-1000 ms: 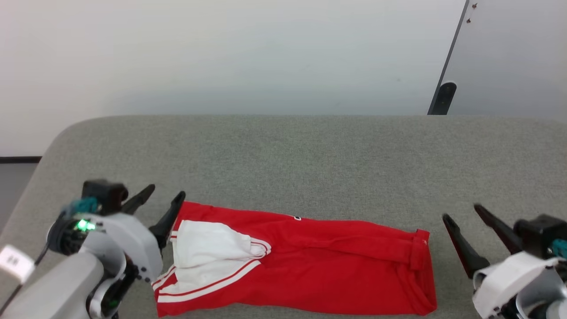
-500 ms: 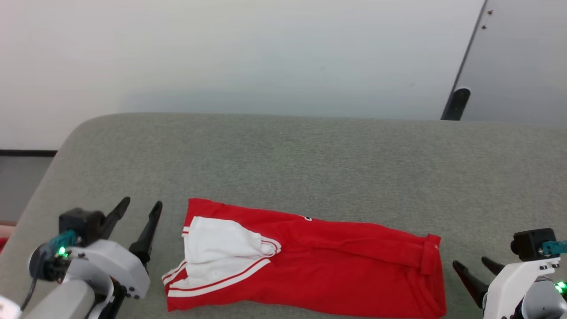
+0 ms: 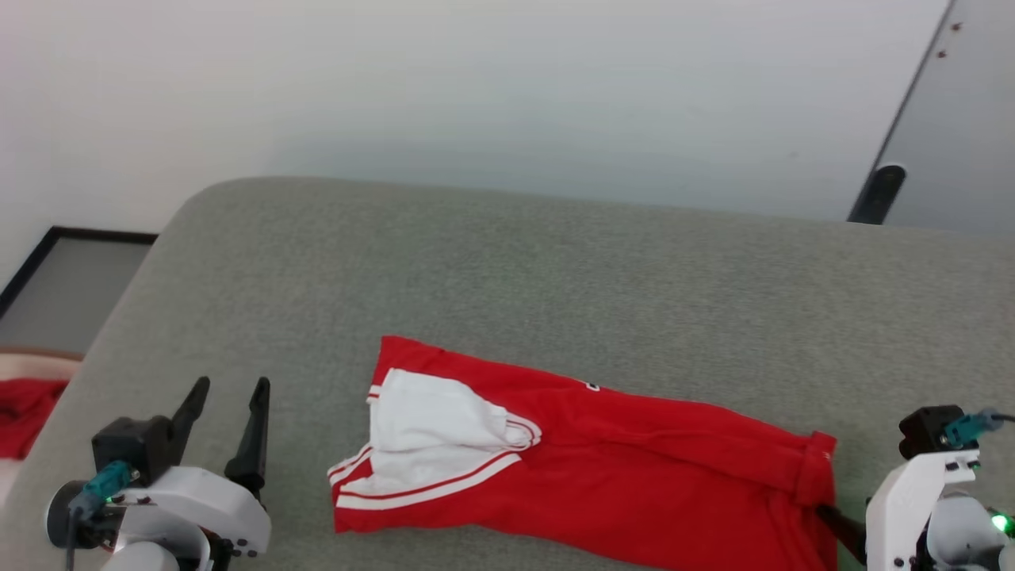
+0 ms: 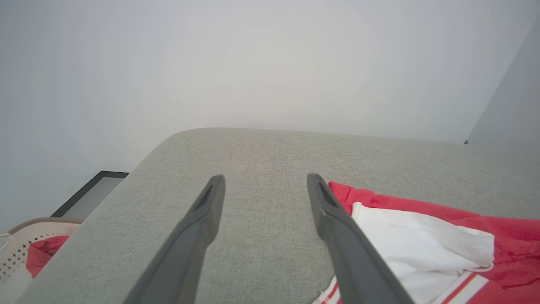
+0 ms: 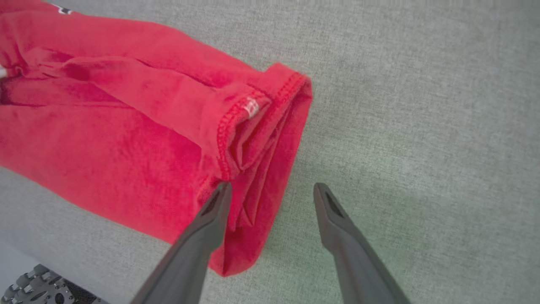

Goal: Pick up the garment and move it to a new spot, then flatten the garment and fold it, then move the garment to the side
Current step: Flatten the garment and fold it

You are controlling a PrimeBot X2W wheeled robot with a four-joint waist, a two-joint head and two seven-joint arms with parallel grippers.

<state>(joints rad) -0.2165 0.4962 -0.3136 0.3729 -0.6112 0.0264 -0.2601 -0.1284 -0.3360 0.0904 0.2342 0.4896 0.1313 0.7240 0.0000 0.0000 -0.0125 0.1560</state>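
The garment [image 3: 634, 476] lies folded into a long red strip near the front edge of the grey cloth-topped table [image 3: 507, 270], slanting slightly from left of the middle towards the front right corner. A white sleeve [image 3: 436, 420] with red and white striped trim lies on top at its left end, and the stitched hem [image 5: 253, 122] is doubled over at its right end. The left gripper [image 3: 231, 384] is over bare table near the front left corner, just beside the sleeve end, its fingers spread and holding nothing. The right gripper [image 5: 273, 185] is at the hem end, fingers spread wide, one over the red cloth and the other over bare table, not pinching it. Past the table's left edge stands a cream basket [image 4: 25, 236] holding a red cloth [image 4: 42, 257].
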